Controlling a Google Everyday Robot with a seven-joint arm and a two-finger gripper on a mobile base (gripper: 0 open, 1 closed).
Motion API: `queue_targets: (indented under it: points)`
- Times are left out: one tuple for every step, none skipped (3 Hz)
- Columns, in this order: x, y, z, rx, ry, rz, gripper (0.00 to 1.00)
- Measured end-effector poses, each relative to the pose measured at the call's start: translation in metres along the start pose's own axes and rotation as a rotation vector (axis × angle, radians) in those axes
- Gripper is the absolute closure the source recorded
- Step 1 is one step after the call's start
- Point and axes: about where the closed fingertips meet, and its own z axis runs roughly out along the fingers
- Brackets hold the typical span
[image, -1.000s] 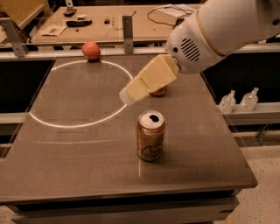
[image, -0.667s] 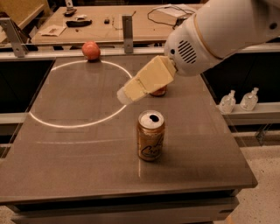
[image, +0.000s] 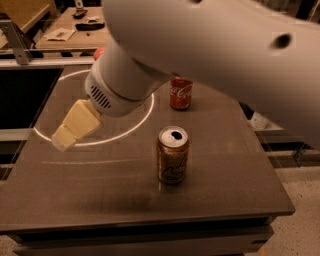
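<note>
The open brown can (image: 173, 156) stands upright on the table (image: 235, 190), a little right of the middle and nearer the front edge than the far one. Its long axis runs straight up and down. The lid faces the ceiling, and the dark drinking hole sits toward the far side of the lid. The printed side with dark lettering turns toward the front edge.

Nothing grips it, nothing touches it, and it is neither tipped nor lifted, so as far as this view shows, all handling of it remains to be done.

The hand (image: 64, 140) hangs above the left part of the table, well apart from the brown can and closer to the left edge. It slants down toward the front-left corner. I cannot tell whether it is spread or pressed together, and no object shows in it.

The arm (image: 130, 80) reaches in from the upper right, passing over the far half of the table. A red cola can (image: 180, 94) stands upright beyond the brown can, toward the far edge, and the two are apart. A white ring (image: 125, 131) is drawn on the left half of the surface, and the hand is over its front-left arc. A red round thing (image: 99, 52), perhaps an apple, peeks out near the far edge, mostly hidden by the arm.
</note>
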Motion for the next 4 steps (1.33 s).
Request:
queue_targets:
  points:
    - [-0.026,0.036,0.046,0.016,0.013,-0.053,0.00]
    - [-0.035,0.054,0.088,0.071,0.043,-0.072,0.00]
    - [-0.037,0.044,0.108,0.175,0.053,-0.047,0.00]
    - [-0.039,0.027,0.110,0.299,0.028,0.004,0.00]
